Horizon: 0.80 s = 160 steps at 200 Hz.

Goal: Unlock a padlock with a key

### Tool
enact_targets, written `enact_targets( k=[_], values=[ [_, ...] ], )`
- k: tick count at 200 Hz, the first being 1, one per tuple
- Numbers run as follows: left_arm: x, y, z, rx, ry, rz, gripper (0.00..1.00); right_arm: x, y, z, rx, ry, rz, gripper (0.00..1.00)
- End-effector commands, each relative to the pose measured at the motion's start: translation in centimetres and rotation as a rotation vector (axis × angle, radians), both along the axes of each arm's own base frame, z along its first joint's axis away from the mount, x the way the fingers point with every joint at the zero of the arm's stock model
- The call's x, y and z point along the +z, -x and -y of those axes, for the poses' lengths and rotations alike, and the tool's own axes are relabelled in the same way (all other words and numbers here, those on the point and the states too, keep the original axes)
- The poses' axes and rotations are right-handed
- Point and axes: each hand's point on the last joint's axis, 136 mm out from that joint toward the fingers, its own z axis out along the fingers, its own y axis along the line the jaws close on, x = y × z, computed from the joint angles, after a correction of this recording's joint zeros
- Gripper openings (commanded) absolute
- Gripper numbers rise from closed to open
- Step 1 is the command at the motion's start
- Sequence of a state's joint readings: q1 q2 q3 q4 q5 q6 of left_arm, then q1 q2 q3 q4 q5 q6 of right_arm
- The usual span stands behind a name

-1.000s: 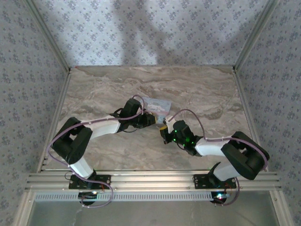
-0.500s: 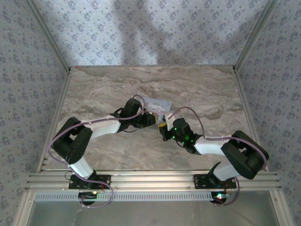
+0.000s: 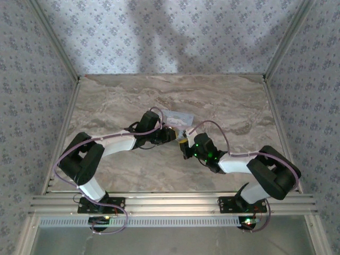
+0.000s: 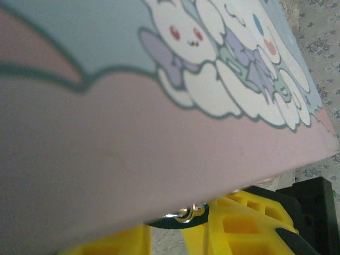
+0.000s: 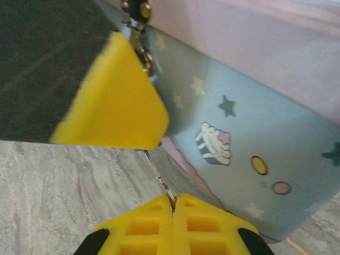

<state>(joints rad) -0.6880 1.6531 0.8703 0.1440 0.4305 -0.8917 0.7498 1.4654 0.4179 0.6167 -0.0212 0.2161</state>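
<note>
While your two arms meet at the near side of the light-blue rectangular tin with white cartoon figures (image 3: pixel 178 116), you are, by my reading, bringing key to lock, with nothing turned yet. Your right gripper (image 5: pixel 172 206) has its yellow fingers pressed flat together on a thin metal strip. I take this to be the tiny brass-coloured key (image 5: pixel 158 178) seen edge-on, and it runs up from the fingertips alongside the tin's wall.

Your left gripper (image 4: pixel 178 227) sits under the tin's overhanging edge with its fingers a little apart. Between them lie a dark blue-teal sliver, likely the tiny padlock (image 4: pixel 162 221), and a small silver ring (image 4: pixel 186 213). Whether the fingers press on the padlock you cannot tell.

In the right wrist view a fine metal chain (image 5: pixel 142 53) hangs beside one of the left fingers (image 5: pixel 117 101), close against the tin. From above, both grippers are just beside each other above the marble-patterned desk (image 3: pixel 239 106).

The keyhole is hidden, so the next move calls for a small, slow alignment of the key's tip with the padlock. The tin crowds both wrists, and a skewed push would likely slip the key.
</note>
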Motion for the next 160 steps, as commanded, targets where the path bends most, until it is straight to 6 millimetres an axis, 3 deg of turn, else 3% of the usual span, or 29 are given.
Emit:
enact_targets(
  k=[1, 89, 160],
  values=[
    [1.3, -0.3, 1.1, -0.020, 0.036, 0.025, 0.25, 0.2, -1.1, 0.5, -0.039, 0.029, 0.021, 0.00],
    [1.1, -0.4, 1.1, -0.017, 0.033, 0.021, 0.25, 0.4, -0.5, -0.1, 0.004, 0.001, 0.028, 0.00],
    [1.1, -0.2, 1.0, -0.014, 0.034, 0.015, 0.25, 0.3, 0.3, 0.8, 0.004, 0.005, 0.028, 0.00]
  ],
)
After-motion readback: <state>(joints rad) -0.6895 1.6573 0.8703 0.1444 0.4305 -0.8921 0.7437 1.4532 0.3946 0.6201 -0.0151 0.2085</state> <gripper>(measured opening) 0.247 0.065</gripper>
